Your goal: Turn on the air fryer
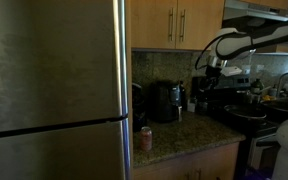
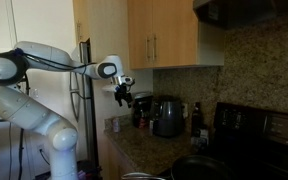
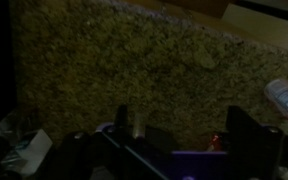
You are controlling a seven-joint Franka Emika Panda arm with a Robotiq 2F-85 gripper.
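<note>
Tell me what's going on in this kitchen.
A robot arm is reaching out over the granite counter toward the black air fryer. Its gripper hangs in the air to one side of the air fryer, touching nothing, with the jaws apparently open and empty. It has not made contact yet.

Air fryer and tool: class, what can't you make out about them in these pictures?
Air fryer controls: too small and dark in both exterior views.
Tool open or shut: too small in the exterior views, but the wrist view shows it open.
Air fryer in the wrist view: not identifiable among dark, blurred shapes.
</note>
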